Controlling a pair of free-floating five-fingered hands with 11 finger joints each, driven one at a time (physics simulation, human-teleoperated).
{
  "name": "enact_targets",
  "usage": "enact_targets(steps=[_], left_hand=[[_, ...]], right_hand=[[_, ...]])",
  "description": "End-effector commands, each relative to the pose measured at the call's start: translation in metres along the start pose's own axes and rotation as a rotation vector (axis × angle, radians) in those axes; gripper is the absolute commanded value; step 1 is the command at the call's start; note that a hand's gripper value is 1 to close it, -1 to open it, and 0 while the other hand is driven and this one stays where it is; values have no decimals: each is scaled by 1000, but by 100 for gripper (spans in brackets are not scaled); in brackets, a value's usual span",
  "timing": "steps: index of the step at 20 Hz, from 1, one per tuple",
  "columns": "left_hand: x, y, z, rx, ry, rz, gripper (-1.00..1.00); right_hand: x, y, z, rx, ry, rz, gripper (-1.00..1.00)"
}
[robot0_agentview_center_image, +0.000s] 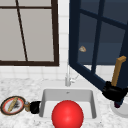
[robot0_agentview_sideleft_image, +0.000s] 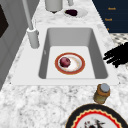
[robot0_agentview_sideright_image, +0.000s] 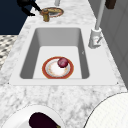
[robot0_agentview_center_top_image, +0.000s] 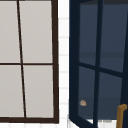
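Glass-paned cabinet door, dark blue and swung open over the sink (robot0_agentview_center_image: 45, 100), was the biggest thing I had to mind. My right hand (robot0_agentview_center_image: 113, 92) looked curled tight round the lower end of its wooden handle (robot0_agentview_center_image: 119, 67), above the right-hand counter, and I judged that a firm, low grip would serve best, with the frame kept clear of the tap (robot0_agentview_center_image: 67, 77). My left hand (robot0_agentview_center_image: 35, 107) hung with fingers straight and apart just beside the small jar (robot0_agentview_center_image: 27, 106), which stood between the patterned plate (robot0_agentview_center_image: 3, 106) and the sink's left rim.
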Motion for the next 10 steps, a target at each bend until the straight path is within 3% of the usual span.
enact_targets(steps=[1, 10], left_hand=[[0, 0, 0, 0, 0, 0, 0], [0, 0, 0, 0, 0, 0, 0]], right_hand=[[-38, -27, 3, 1, -32, -8, 100], [-60, -53, 48, -109, -21, -52, 100]])
